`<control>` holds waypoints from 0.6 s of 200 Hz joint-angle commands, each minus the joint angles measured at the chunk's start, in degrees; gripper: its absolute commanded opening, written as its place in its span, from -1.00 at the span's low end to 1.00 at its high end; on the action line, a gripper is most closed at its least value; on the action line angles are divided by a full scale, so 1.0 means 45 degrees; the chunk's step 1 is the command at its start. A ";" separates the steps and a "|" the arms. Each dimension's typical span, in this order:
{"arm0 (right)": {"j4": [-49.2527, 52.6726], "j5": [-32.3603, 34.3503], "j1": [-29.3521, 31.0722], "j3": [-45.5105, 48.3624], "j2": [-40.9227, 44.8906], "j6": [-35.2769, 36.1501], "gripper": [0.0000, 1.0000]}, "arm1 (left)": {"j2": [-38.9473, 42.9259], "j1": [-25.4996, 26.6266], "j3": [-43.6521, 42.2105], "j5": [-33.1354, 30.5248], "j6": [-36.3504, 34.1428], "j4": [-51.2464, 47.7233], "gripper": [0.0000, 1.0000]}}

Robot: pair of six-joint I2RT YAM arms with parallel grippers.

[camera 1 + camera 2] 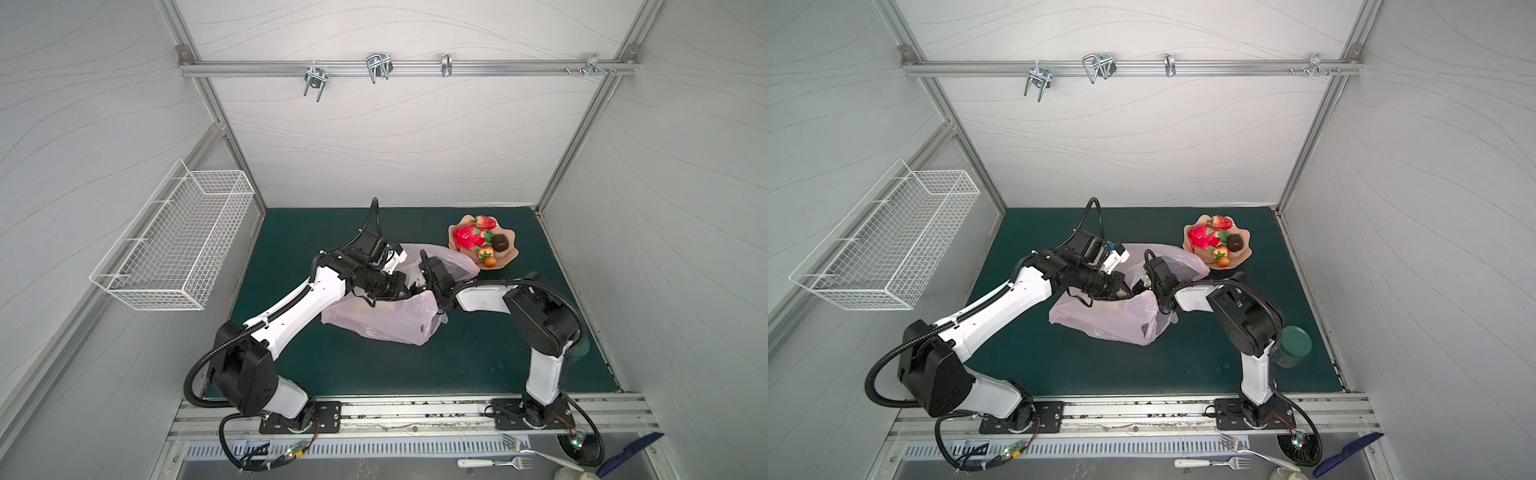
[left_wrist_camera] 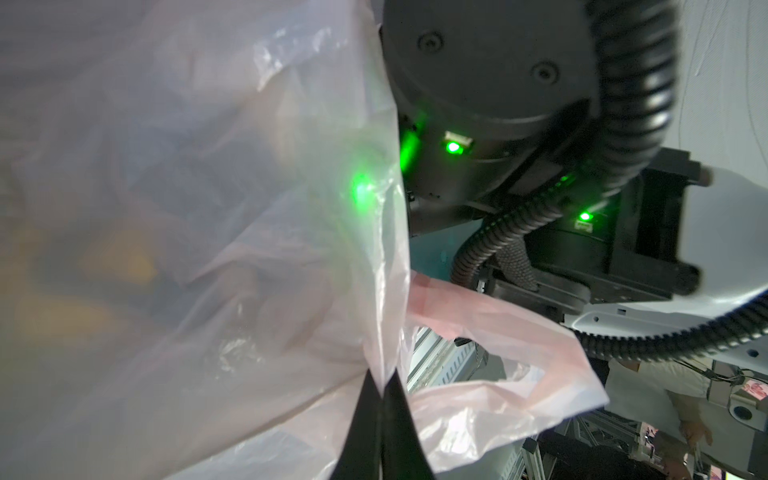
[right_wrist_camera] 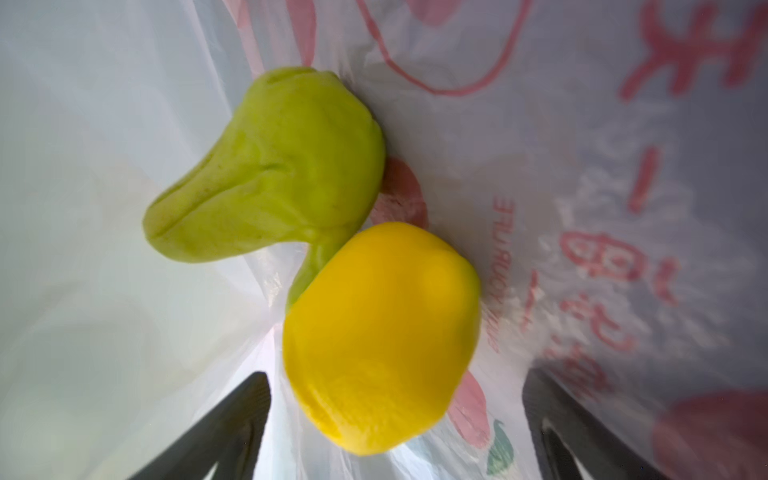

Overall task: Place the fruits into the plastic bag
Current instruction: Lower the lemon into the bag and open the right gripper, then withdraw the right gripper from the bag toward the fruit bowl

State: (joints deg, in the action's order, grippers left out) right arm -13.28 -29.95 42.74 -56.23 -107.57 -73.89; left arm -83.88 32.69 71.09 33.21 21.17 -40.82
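Observation:
The pale pink plastic bag (image 1: 382,320) (image 1: 1108,322) lies crumpled mid-mat in both top views. My left gripper (image 2: 382,386) is shut on a fold of the bag's rim and holds the mouth up. Reaching into that mouth, my right gripper (image 3: 397,376) stands open, its fingers (image 3: 249,399) wide apart. A yellow lemon (image 3: 382,336) lies loose between them, touching neither, next to a green pear (image 3: 274,166) on the printed bag wall. The dragon fruit (image 1: 467,237), a strawberry (image 1: 486,222) and the dark round fruit (image 1: 501,243) sit on the peach plate (image 1: 505,261).
A white wire basket (image 1: 178,237) hangs on the left wall. Metal hooks (image 1: 378,66) hang from the back rail. A green-lidded jar (image 1: 1293,340) stands behind the right arm. Forks (image 1: 494,462) and a blue tool (image 1: 627,453) lie on the front ledge.

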 commanded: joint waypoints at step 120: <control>0.3004 0.0528 -0.0276 0.1071 0.3146 0.1858 0.98 | 0.0167 -0.0313 -0.0270 -0.0374 -0.0153 0.0261 -1.00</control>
State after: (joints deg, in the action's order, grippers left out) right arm -3.57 -28.73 42.11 -52.62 -97.03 -67.18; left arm -83.85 31.59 69.65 32.16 21.21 -40.75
